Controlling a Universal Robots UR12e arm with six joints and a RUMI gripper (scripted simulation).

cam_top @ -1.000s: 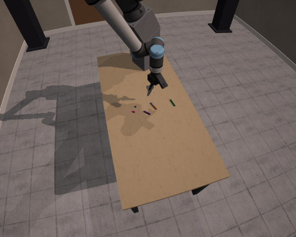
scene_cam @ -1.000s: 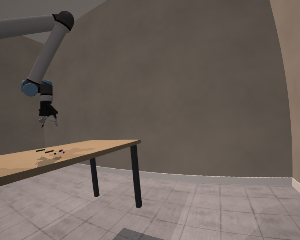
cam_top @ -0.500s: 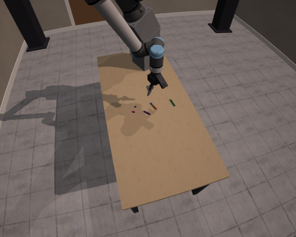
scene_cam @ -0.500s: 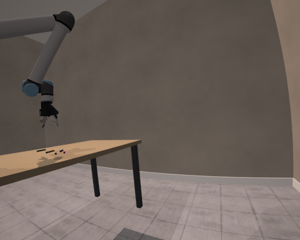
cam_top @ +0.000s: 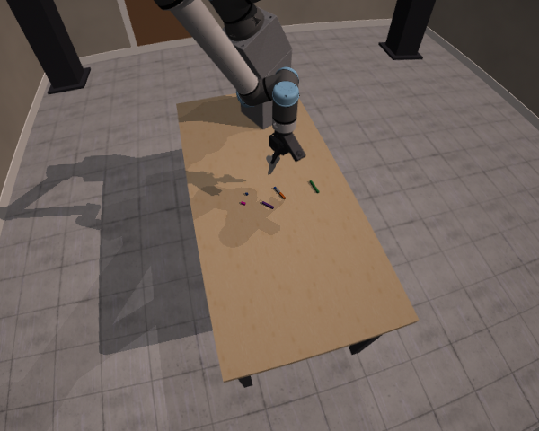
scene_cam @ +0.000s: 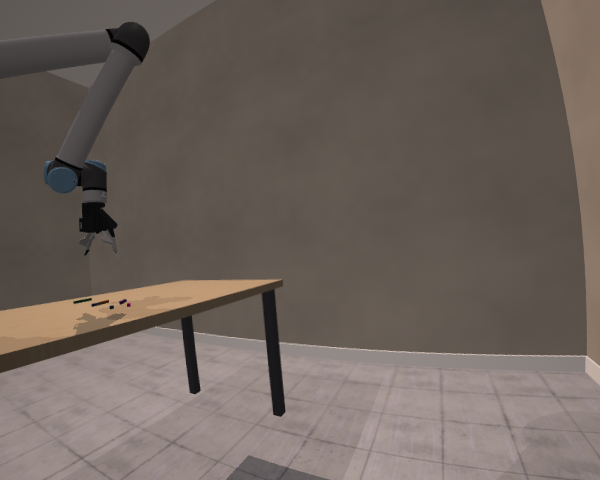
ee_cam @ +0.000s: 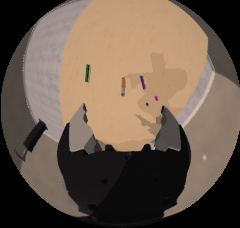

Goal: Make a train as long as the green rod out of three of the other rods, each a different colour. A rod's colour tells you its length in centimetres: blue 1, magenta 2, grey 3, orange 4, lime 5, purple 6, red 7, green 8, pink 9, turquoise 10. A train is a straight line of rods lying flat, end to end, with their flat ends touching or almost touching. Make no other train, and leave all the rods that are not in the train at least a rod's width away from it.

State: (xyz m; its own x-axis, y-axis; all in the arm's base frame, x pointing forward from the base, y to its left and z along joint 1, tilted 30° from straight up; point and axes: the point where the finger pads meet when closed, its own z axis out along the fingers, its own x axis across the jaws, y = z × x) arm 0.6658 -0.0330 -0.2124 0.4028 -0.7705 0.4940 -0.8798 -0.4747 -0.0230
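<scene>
The green rod (cam_top: 314, 186) (scene_cam: 82, 300) (ee_cam: 87, 73) lies apart. An orange rod (cam_top: 282, 196) (scene_cam: 104, 301) (ee_cam: 123, 82), a grey rod (cam_top: 278, 191) (ee_cam: 123, 89) and a blue rod (cam_top: 275, 188) (scene_cam: 93, 304) (ee_cam: 122, 94) lie in one line in that order, ends touching or nearly so; tiny gaps cannot be judged. A purple rod (cam_top: 267, 205) (scene_cam: 123, 301) (ee_cam: 143, 82) lies beside this line, apart. A magenta rod (cam_top: 242, 203) (scene_cam: 128, 304) (ee_cam: 156, 98) and a second blue rod (cam_top: 246, 193) (scene_cam: 111, 307) (ee_cam: 147, 104) lie separately. My gripper (scene_cam: 101, 253) (ee_cam: 124, 104) is open and empty, high above the table.
The wooden table (cam_top: 306, 287) (scene_cam: 228, 290) (ee_cam: 112, 18) carries all the rods. The arm's pedestal (cam_top: 256, 114) stands at its far end. Arm shadows fall across the purple, magenta and second blue rods' area.
</scene>
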